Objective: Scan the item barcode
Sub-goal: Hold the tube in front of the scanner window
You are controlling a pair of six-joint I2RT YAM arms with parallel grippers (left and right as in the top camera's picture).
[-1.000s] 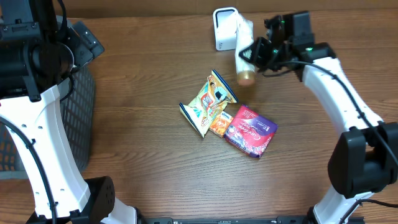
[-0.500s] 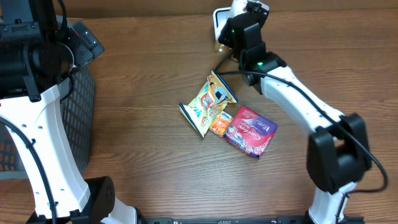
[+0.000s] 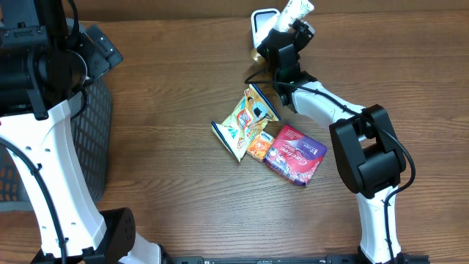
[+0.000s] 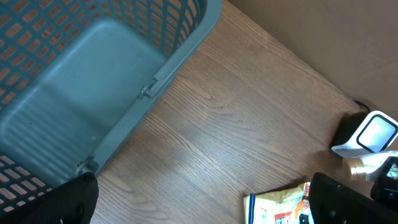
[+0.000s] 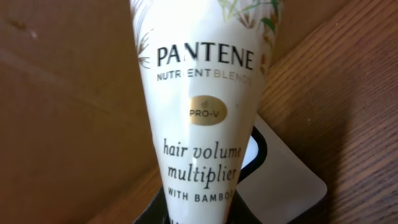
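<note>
Right claw (image 3: 286,35), clamped on the Pantene tube (image 5: 205,93), has swung onto the scanner (image 3: 259,20); I begin scanning. Left claw (image 4: 202,193) wide apart, empty.

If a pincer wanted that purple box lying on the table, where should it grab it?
Probably from straight above, closing across the two long edges of the purple box, which look free. It lies flat, and one short end sits against the orange packet, leaving little finger room there.

Dark wood-grain table (image 3: 168,198), plain tan wall (image 4: 323,31) behind
</note>
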